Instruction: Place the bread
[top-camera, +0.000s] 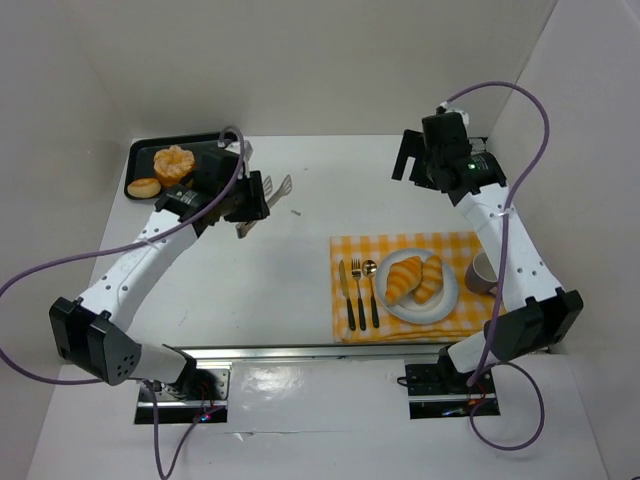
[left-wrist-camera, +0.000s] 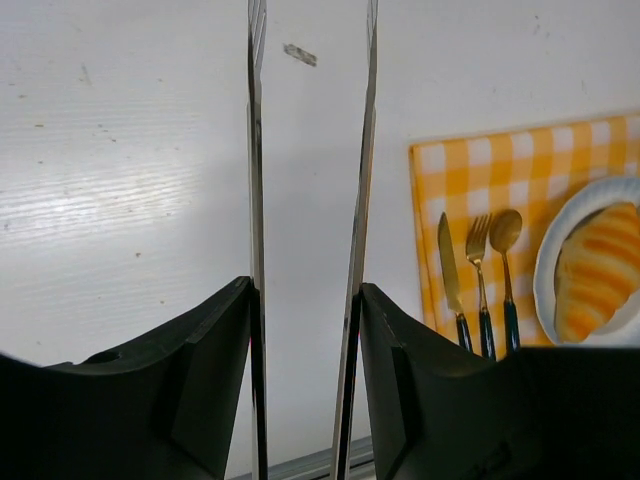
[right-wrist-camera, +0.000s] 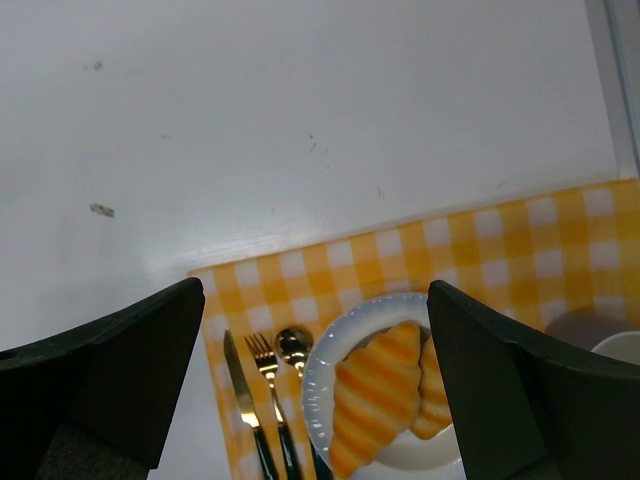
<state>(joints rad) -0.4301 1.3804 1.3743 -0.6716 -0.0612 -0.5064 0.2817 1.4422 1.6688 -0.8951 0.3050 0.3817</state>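
A striped croissant (top-camera: 402, 275) and a second roll (top-camera: 432, 280) lie on a white plate (top-camera: 447, 300) on the yellow checked cloth (top-camera: 400, 245). A knotted pastry (top-camera: 174, 163) and a small round bun (top-camera: 145, 187) lie on a black tray (top-camera: 140, 150) at the back left. My left gripper (top-camera: 255, 198) is partly open around metal tongs (top-camera: 268, 205), held over the bare table right of the tray. The tong arms (left-wrist-camera: 256, 150) are apart with nothing between them. My right gripper (top-camera: 415, 158) is open and empty, raised behind the cloth. The right wrist view shows the croissant (right-wrist-camera: 375, 390) below it.
A knife (top-camera: 343, 290), fork (top-camera: 357, 290) and spoon (top-camera: 370, 285) lie on the cloth left of the plate. A grey cup (top-camera: 482, 272) stands right of the plate. White walls close in the table on the left, back and right.
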